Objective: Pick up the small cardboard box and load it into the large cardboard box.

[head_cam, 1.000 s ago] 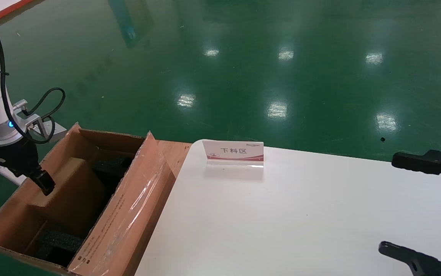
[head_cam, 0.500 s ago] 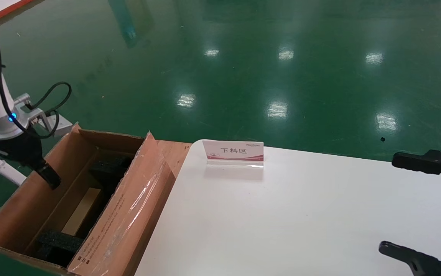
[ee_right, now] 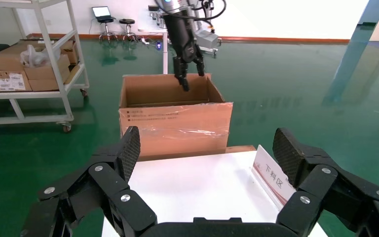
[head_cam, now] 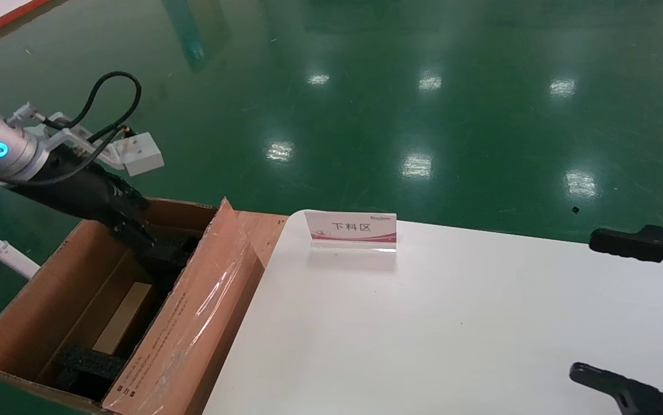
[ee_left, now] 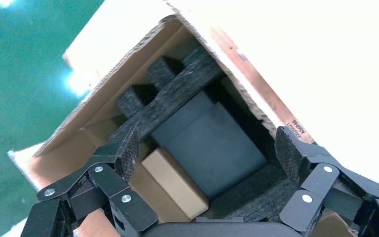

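The small cardboard box (head_cam: 124, 316) lies inside the large cardboard box (head_cam: 193, 311), pale tan face up, between black foam blocks (head_cam: 86, 363). The left wrist view shows it (ee_left: 175, 182) beside a dark grey block (ee_left: 212, 143), below the carton wall (ee_left: 123, 64). My left gripper (head_cam: 135, 230) is open and empty above the carton's far end; it (ee_left: 207, 148) hangs over the interior. My right gripper (head_cam: 584, 304) is open and empty at the table's right edge. The right wrist view shows it (ee_right: 205, 148) facing the carton (ee_right: 175, 123) and the left gripper (ee_right: 187, 74).
A white table (head_cam: 452, 323) stands right of the carton, with a small pink-and-white sign (head_cam: 353, 227) at its far edge. Green floor lies all around. A white shelf rack with boxes (ee_right: 24, 64) stands beyond the carton.
A second ago my left gripper held the small box tilted in the carton. It let go, the box dropped flat inside, and the gripper rose and swung towards the carton's far end.
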Controlling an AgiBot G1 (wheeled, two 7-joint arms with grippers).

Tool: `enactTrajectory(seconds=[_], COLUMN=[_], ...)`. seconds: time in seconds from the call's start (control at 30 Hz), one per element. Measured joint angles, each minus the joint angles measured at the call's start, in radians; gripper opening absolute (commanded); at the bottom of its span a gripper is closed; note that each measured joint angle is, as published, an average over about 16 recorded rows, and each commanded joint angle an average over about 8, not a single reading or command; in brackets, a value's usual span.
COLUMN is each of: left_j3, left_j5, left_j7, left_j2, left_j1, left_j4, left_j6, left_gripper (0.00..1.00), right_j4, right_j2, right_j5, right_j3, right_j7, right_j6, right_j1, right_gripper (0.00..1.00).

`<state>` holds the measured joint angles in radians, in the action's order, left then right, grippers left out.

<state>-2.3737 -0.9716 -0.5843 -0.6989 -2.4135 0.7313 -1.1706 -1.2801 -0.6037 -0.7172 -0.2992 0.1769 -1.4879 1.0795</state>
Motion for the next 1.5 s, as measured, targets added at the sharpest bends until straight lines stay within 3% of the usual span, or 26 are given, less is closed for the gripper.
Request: enactTrajectory(seconds=[0.17, 0.4, 1.5], left_j3=[0.058, 0.221, 1.369], left_j5=[0.003, 0.017, 0.155], left_j7=[0.023, 0.052, 0.263], left_j2=[0.043, 0.061, 0.077], left_j1=[-0.009, 0.085, 0.854], left_j4=[0.103, 0.170, 0.405], left_j6=[0.010, -0.010, -0.203], left_gripper=[1.00, 1.00, 1.00], right_j4=[0.000, 0.001, 0.001], right_j2=[0.000, 0.000, 0.001], right_j5=[0.000, 0.000, 0.001], right_j3=[0.000, 0.000, -0.002], right_j7=[0.000, 0.000, -0.001], right_j6=[0.000, 0.000, 0.000], right_j1=[0.000, 0.000, 0.001], right_gripper=[1.00, 1.00, 1.00])
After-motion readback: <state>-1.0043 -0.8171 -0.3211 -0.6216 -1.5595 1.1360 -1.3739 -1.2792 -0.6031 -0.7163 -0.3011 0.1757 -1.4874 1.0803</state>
